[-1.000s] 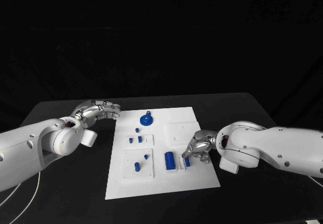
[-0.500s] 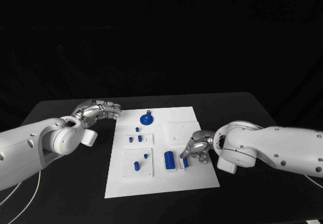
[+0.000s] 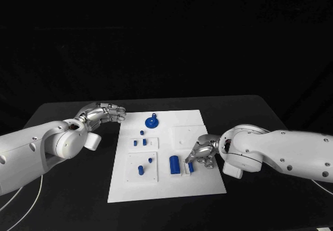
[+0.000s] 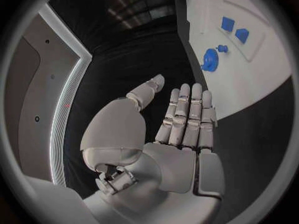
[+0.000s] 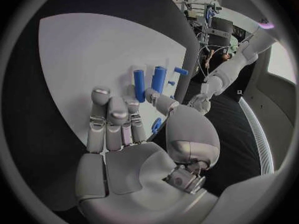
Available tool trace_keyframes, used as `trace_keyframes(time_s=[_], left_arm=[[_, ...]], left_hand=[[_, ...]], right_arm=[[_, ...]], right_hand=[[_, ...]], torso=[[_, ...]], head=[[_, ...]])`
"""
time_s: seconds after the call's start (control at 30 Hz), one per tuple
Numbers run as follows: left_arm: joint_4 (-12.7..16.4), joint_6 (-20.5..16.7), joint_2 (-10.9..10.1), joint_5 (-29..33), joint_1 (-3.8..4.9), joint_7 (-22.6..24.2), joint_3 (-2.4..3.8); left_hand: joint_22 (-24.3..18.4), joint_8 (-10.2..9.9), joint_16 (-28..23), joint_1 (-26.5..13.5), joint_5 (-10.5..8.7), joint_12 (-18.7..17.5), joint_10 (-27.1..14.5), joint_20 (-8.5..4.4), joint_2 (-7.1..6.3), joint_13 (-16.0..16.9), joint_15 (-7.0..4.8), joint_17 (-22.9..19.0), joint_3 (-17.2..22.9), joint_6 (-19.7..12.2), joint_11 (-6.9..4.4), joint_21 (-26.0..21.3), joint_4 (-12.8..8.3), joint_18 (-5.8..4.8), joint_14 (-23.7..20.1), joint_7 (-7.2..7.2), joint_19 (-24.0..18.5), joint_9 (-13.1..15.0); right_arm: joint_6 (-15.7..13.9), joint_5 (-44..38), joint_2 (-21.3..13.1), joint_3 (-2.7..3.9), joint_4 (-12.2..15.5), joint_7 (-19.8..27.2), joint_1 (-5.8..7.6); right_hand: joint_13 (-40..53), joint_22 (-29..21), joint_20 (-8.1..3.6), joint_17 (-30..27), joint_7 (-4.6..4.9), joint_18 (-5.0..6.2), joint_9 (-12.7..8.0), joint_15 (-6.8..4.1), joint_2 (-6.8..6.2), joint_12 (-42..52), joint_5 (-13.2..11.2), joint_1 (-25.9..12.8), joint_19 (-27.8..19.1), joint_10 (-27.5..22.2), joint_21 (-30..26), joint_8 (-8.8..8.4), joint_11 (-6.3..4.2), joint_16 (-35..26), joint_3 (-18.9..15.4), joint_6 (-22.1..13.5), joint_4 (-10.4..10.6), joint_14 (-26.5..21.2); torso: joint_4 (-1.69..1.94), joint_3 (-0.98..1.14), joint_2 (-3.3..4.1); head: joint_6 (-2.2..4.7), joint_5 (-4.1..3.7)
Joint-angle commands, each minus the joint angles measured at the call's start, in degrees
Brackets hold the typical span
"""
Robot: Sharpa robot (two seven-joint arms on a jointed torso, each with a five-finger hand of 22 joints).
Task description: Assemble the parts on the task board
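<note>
The white task board (image 3: 198, 183) lies mid-table. On it are a round blue knob (image 3: 151, 123), two small blue blocks (image 3: 139, 142), two blue pegs (image 3: 145, 164) and a thick blue cylinder (image 3: 174, 164). A slim blue piece (image 3: 190, 167) lies beside the cylinder. My right hand (image 3: 199, 153) hovers low over the board's right side, fingers stretched out, with the thumb (image 5: 163, 104) right by that slim piece (image 5: 156, 125); the hand is touching it. My left hand (image 3: 104, 114) rests off the board's far left corner, fingers (image 4: 187, 115) straight and holding nothing, the knob (image 4: 210, 59) ahead of it.
Bare black table surrounds the board on all sides. A raised white square (image 3: 187, 135) sits on the board just beyond my right hand. The board's near part (image 3: 166, 190) carries no parts.
My right hand has edged slightly left towards the thick cylinder, and the slim blue piece has shifted a little left with it. The left hand has not moved.
</note>
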Motion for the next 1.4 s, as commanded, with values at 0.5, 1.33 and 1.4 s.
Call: trace_keyframes(time_s=[0.5,1.33,1.4], left_arm=[[0.2,1.3,0.0,-0.7,0.05,-0.3,0.02],[0.2,1.4,0.0,-1.1,0.06,-0.7,0.02],[0.2,1.4,0.0,-1.1,0.06,-0.7,0.02]], left_hand=[[0.1,0.3,-0.4,-0.7,-0.39,0.0,-0.3,0.34,-0.13,-0.1,0.03,0.2,0.0,-0.5,-0.15,-0.5,0.5,0.79,0.3,0.01,0.1,-0.1],[0.2,0.3,-0.4,-0.7,-0.52,0.0,-0.3,0.33,-0.21,-0.1,0.03,0.3,0.0,-0.5,-0.16,-0.5,0.5,0.80,0.3,-0.01,0.0,-0.1],[0.2,0.3,-0.4,-0.7,-0.53,0.0,-0.3,0.33,-0.21,-0.1,0.03,0.3,0.0,-0.5,-0.16,-0.6,0.5,0.80,0.3,-0.01,0.0,-0.1]], right_arm=[[1.8,-1.7,0.7,-0.03,0.1,-0.7,-0.11],[4.1,-2.7,0.2,-0.04,0.5,-0.3,-0.19],[4.3,-2.8,0.2,-0.04,0.6,-0.3,-0.19]], right_hand=[[0.1,0.9,0.15,0.1,-0.09,1.63,-0.4,-0.33,-3.43,0.2,0.2,-5.4,0.4,0.1,0.5,-0.13,-0.06,0.4,-4.5,0.4,1.3,0.2],[0.2,0.7,-0.43,0.0,-0.21,1.63,-0.8,-0.50,-4.34,0.0,0.2,-4.7,-0.1,-0.1,0.3,-0.02,-0.19,0.2,-9.7,0.1,-1.9,0.0],[0.2,0.7,-0.41,0.0,-0.20,1.63,-0.8,-0.49,-4.64,0.0,0.2,-4.7,-0.1,-0.2,0.3,-0.02,-0.18,0.2,-9.7,0.1,-1.9,0.0]], torso=[[-0.01,0.01,-0.02],[-0.04,0.07,-0.03],[-0.04,0.09,-0.03]], head=[[-0.16,0.83],[-0.24,1.24],[-0.22,1.24]])
